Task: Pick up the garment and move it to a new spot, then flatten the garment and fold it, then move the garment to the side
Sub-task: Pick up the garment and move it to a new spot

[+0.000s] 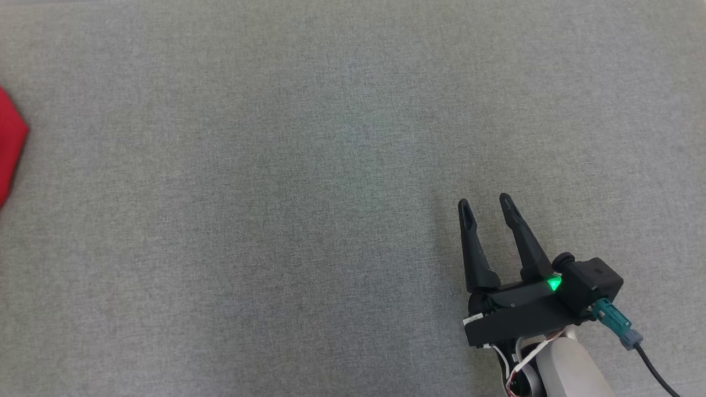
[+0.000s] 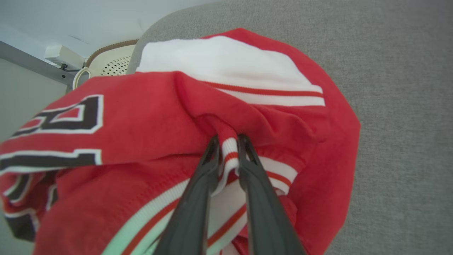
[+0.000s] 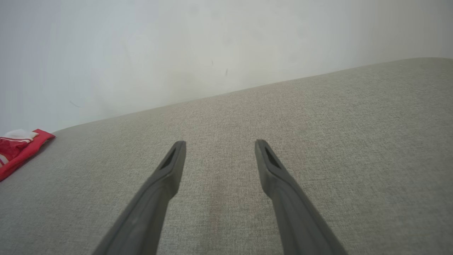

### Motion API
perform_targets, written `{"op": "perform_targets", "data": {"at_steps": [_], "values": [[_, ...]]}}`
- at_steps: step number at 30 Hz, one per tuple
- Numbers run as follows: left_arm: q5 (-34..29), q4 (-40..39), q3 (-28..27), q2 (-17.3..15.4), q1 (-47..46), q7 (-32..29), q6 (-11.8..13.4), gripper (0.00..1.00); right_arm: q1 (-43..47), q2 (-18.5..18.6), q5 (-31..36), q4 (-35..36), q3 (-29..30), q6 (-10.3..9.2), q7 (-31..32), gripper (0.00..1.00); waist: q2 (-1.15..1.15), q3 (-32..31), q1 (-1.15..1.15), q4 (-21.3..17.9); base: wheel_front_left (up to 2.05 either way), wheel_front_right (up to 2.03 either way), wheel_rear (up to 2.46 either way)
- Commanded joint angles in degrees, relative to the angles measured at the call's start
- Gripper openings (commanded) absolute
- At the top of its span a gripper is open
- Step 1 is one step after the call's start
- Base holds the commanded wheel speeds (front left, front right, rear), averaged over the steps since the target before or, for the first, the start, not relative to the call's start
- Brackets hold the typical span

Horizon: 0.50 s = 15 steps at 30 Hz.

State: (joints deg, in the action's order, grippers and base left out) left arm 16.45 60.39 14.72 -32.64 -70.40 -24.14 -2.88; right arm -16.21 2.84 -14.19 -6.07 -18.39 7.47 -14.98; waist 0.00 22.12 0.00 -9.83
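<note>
The garment (image 2: 141, 124) is a red jersey with white panels, striped ribbed trim and black-and-white lettering, lying bunched on the grey surface. My left gripper (image 2: 228, 140) is down on it, its two dark fingers closed on a fold of the striped ribbed band. In the head view only a red edge of the garment (image 1: 8, 138) shows at the far left. My right gripper (image 1: 484, 201) stands open at the lower right, far from the cloth, with nothing between its fingers. From the right wrist my gripper (image 3: 220, 142) points across bare fabric, the garment (image 3: 17, 150) at the far left.
A grey woven surface (image 1: 331, 165) spreads across the work area. A pale wall (image 3: 212, 42) rises behind its far edge. Beyond the surface's rounded corner sit a cream perforated basket (image 2: 113, 62) and a small white box (image 2: 60, 55).
</note>
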Motion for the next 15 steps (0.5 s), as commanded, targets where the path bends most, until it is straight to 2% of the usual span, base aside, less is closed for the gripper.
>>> {"op": "perform_targets", "data": {"at_steps": [1,10,15], "values": [[-0.7,-0.5,0.4,-1.1,0.8,2.6,-0.4,0.0,-0.3,0.1,0.0,0.1,0.2,0.04,-0.3,1.0,0.0,0.1,0.0,0.0,0.0,0.0,0.0],[-1.6,-3.1,2.4,0.4,-1.9,11.3,-1.8,0.0,0.7,0.1,0.0,-0.8,0.6,0.04,-0.3,1.0,0.0,-2.5,0.0,1.9,0.0,0.0,0.0],[-1.1,-5.2,3.4,2.4,-4.0,16.7,-3.0,0.0,1.7,0.1,0.2,-1.3,0.9,0.04,-0.3,1.0,0.0,-5.3,0.0,3.7,0.0,0.0,0.0]]}}
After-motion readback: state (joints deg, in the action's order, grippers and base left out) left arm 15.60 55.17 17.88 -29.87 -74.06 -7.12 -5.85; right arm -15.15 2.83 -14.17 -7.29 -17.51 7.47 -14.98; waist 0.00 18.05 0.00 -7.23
